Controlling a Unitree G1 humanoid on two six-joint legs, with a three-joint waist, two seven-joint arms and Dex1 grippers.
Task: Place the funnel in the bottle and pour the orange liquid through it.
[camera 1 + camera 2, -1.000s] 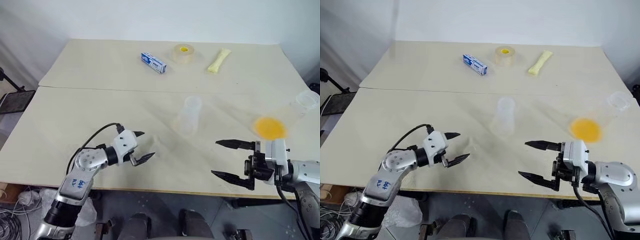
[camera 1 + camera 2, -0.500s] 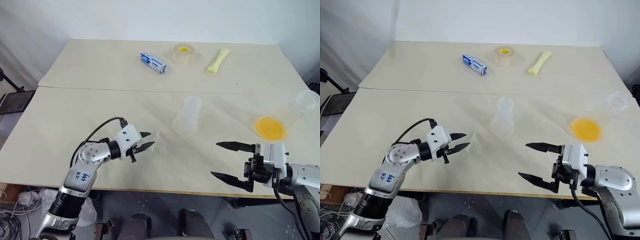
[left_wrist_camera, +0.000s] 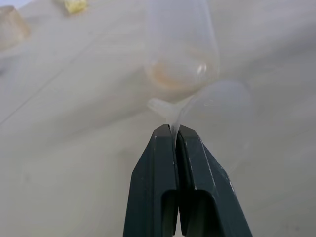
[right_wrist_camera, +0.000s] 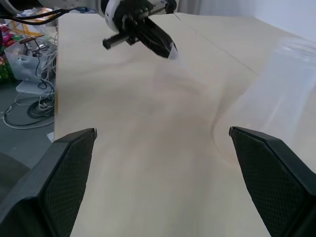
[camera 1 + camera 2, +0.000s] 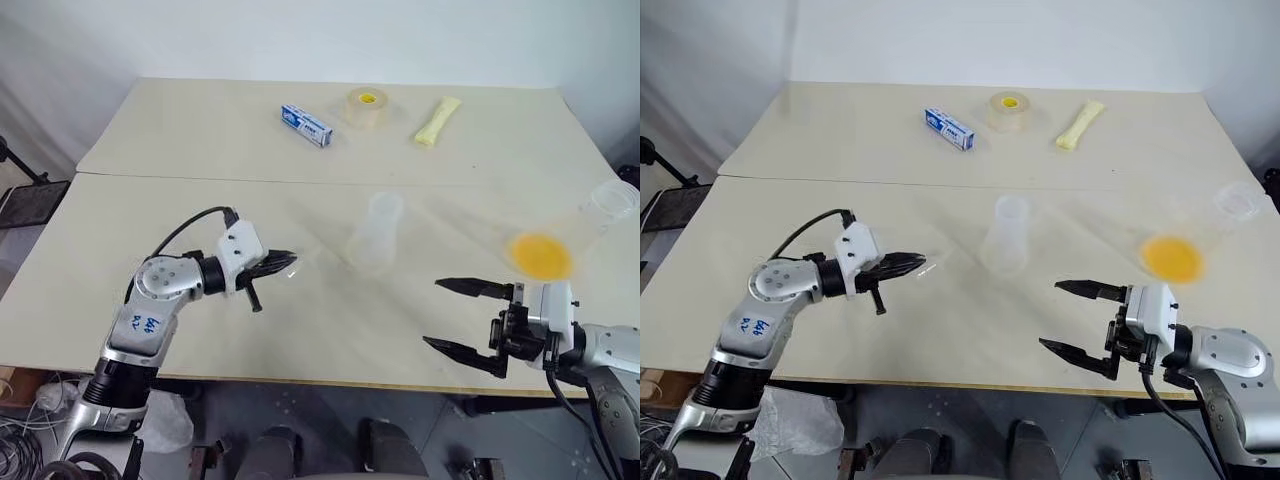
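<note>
My left gripper (image 5: 286,263) is shut on the rim of the small clear funnel (image 3: 217,101), holding it a little above the table, left of the bottle. The frosted whitish bottle (image 5: 377,233) stands at the table's middle; in the left wrist view the bottle (image 3: 180,44) sits just beyond the funnel. The orange liquid (image 5: 540,255) lies in the bottom of a clear wide-rimmed cup (image 5: 612,200) at the right edge. My right gripper (image 5: 468,318) stands open with nothing in it, near the front edge, below the cup.
At the far side lie a blue-and-white box (image 5: 306,125), a tape roll (image 5: 366,106) and a pale yellow packet (image 5: 438,120). A seam (image 5: 200,178) crosses the table. Bare tabletop lies between my two grippers.
My left gripper closed on the funnel and lifted it off the table, drawing a little toward the far side. The right gripper stayed where it was, open.
</note>
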